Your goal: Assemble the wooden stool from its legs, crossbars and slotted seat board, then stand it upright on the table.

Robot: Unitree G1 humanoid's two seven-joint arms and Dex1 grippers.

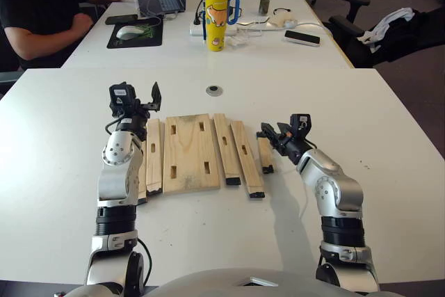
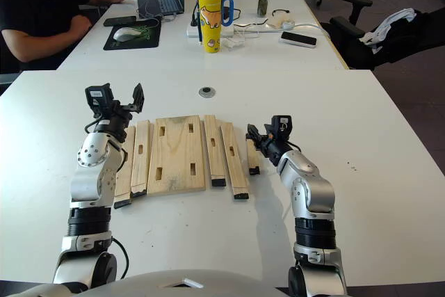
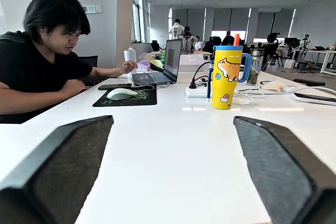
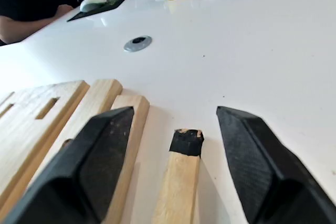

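The slotted seat board (image 1: 188, 151) lies flat on the white table (image 1: 389, 172). Two slotted wooden pieces (image 1: 154, 155) lie against its left side. To its right lie two long pieces (image 1: 224, 147) (image 1: 247, 156) and a short black-tipped crossbar (image 1: 265, 154). My left gripper (image 1: 136, 100) is open, raised above the far ends of the left pieces; its fingers (image 3: 63, 177) hold nothing. My right gripper (image 1: 276, 133) is open and low at the crossbar's far end. In the right wrist view the crossbar (image 4: 184, 182) lies between the spread fingers (image 4: 97, 161), untouched.
A round cable hole (image 1: 214, 90) sits in the table just beyond the board. The adjoining table behind holds a yellow cup (image 1: 215, 19), a mouse on a mat (image 1: 133, 33), a laptop, a bottle and a phone (image 1: 302, 37). Bare tabletop lies right of the crossbar.
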